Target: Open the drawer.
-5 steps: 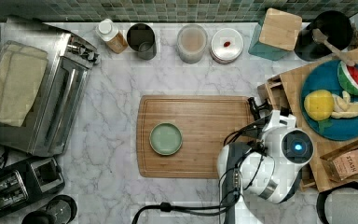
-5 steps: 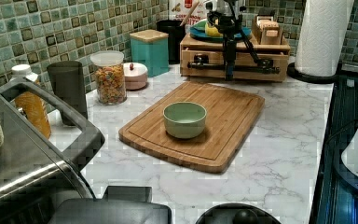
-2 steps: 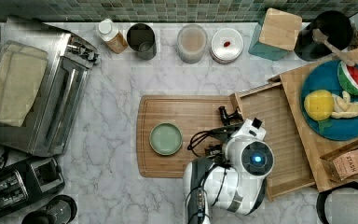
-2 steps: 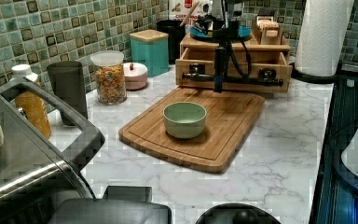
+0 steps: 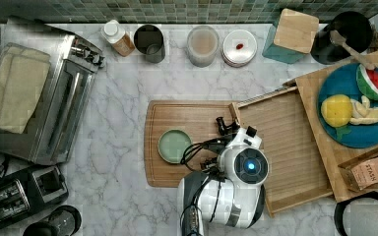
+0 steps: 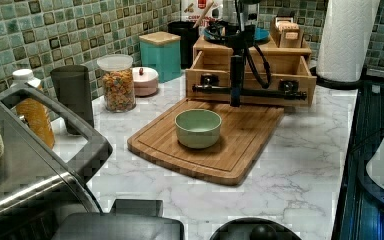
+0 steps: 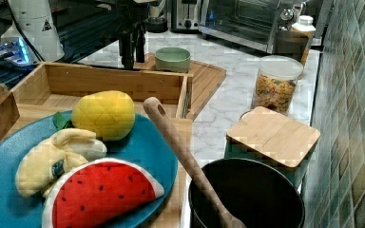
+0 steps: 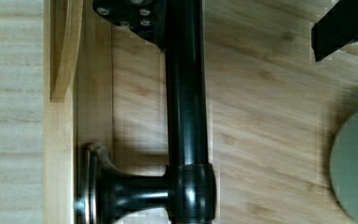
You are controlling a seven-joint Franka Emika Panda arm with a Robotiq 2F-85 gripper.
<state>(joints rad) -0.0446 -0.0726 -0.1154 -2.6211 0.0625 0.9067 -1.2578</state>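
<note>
Drawer (image 5: pixel 288 147) pulled well out from under the fruit shelf, front lapping the cutting board (image 6: pixel 207 145) beside the green bowl (image 6: pixel 198 127). Gripper (image 6: pixel 236 97) down at the black bar handle (image 6: pixel 250 92); open, not clamped. Probably stiff, light, smooth-sliding wood; best taken mid-bar, between the posts, to avoid racking.

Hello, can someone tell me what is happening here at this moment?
A robot arm is opening a wooden drawer on a kitchen counter. Its tool is at the black handle, and the drawer is already pulled far out, its front over the edge of the cutting board. A green bowl sits on that board, just in front of the handle. The drawer looks empty.
</note>
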